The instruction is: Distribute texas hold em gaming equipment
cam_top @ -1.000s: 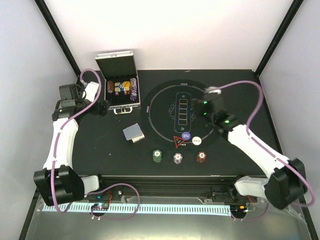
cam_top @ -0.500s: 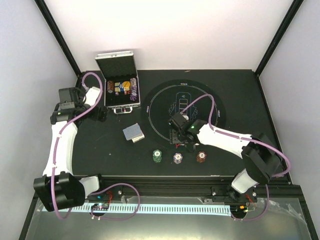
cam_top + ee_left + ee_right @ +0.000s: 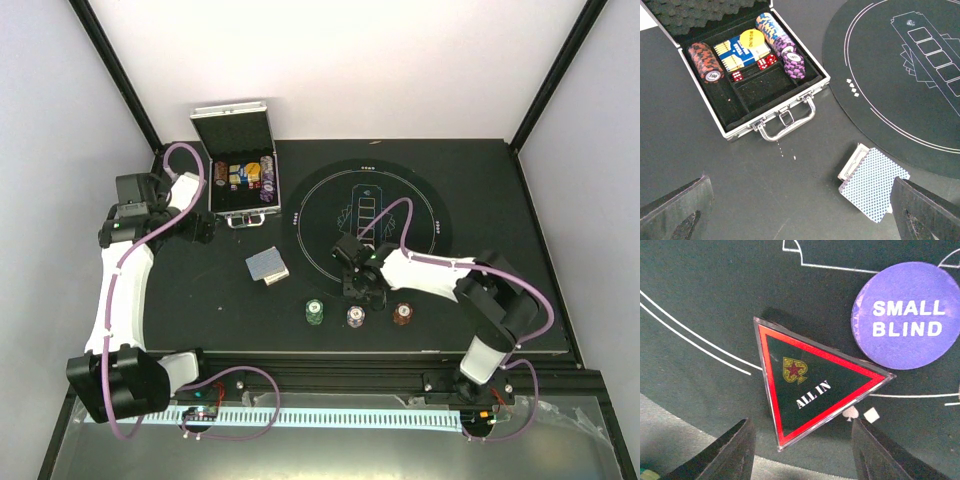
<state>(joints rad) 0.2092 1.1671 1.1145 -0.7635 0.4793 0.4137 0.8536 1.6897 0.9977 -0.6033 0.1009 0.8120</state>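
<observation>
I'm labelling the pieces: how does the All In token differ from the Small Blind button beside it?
The token is a triangle; the button is round. The token is black with a red border and star emblem; the button is plain blue-purple. Both carry white lettering and lie flat on the mat.

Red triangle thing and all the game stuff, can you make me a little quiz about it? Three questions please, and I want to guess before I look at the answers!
1. True or false: the silver case has its lid shut.
2. Pick one. Which words are printed on the red triangle token? A: ALL IN. B: DEALER. C: BIG BLIND.
3. Count: in the top view, how many chip stacks stand in a row?

Key
1. False. The lid is up and you can see chips, cards and dice inside.
2. A.
3. Three.
</observation>
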